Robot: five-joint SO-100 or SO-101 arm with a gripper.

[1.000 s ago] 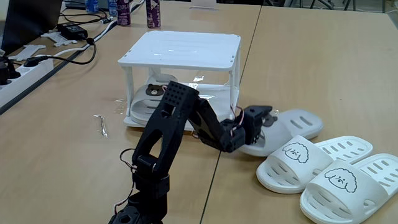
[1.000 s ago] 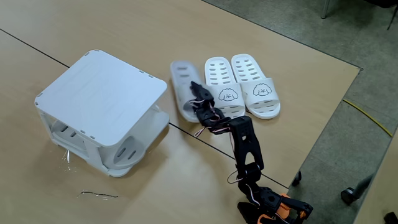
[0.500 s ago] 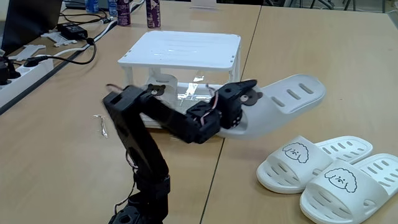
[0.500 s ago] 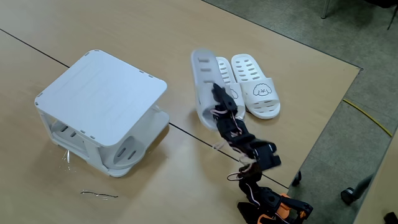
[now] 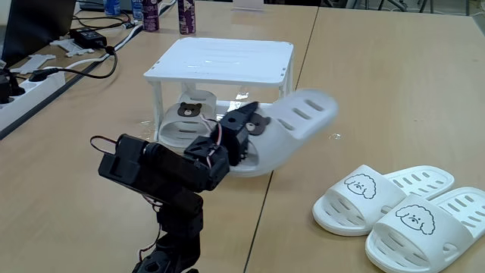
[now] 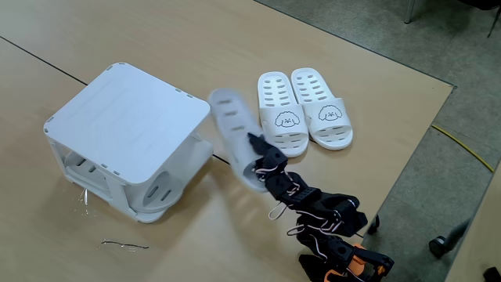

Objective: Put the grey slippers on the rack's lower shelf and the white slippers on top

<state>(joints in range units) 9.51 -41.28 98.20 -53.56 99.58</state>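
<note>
Grey slipper up in the air, just off the rack's open front, its long axis running away from the gripper. Fingers clamped on its near end. One grey slipper sits on the lower shelf; the carried one looks to need swinging round to go in beside it.

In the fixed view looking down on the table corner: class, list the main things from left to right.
Rack → grey slipper held in the end effector → white slipper pair.
</note>
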